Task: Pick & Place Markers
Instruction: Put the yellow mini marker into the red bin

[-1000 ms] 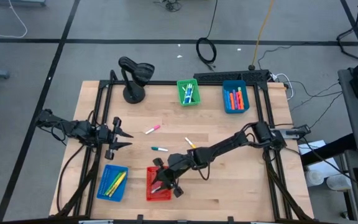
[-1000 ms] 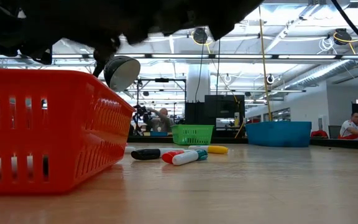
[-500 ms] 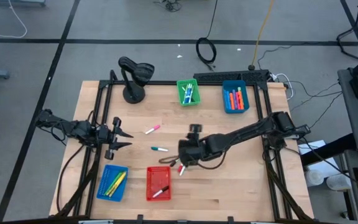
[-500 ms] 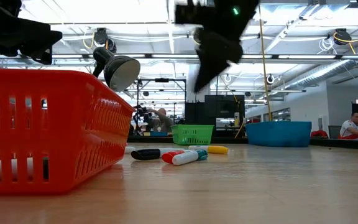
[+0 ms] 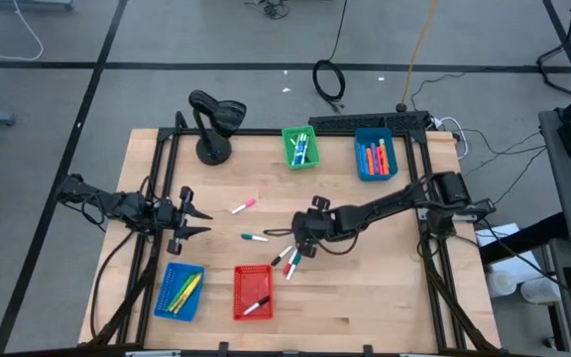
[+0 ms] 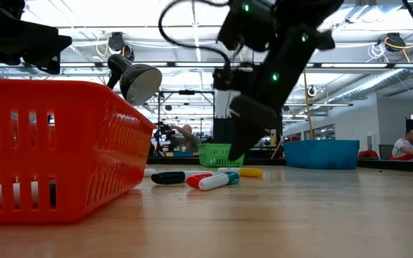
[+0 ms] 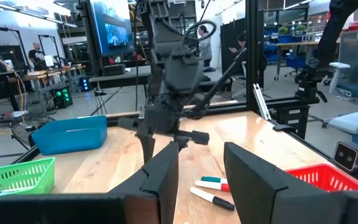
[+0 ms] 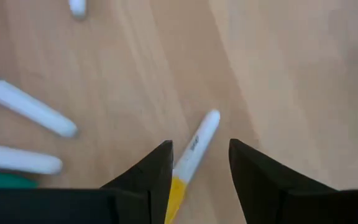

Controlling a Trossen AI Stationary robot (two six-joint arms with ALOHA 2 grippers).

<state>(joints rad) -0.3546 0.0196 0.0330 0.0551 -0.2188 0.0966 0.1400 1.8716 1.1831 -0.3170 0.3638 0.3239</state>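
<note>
High view: right gripper (image 5: 303,236) is hovering mid-frame over loose markers (image 5: 289,260); left gripper (image 5: 194,220) is waiting at left, fingers apart, empty | Low view: markers (image 6: 214,179) are lying beside the red basket (image 6: 63,143) | Right wrist view: open fingers (image 8: 145,180) are straddling a yellow-capped marker (image 8: 191,155) on the table (image 8: 278,74).

right tool (image 5: 302,238) moved off red basket (image 5: 253,293), over markers (image 5: 287,262)
</note>
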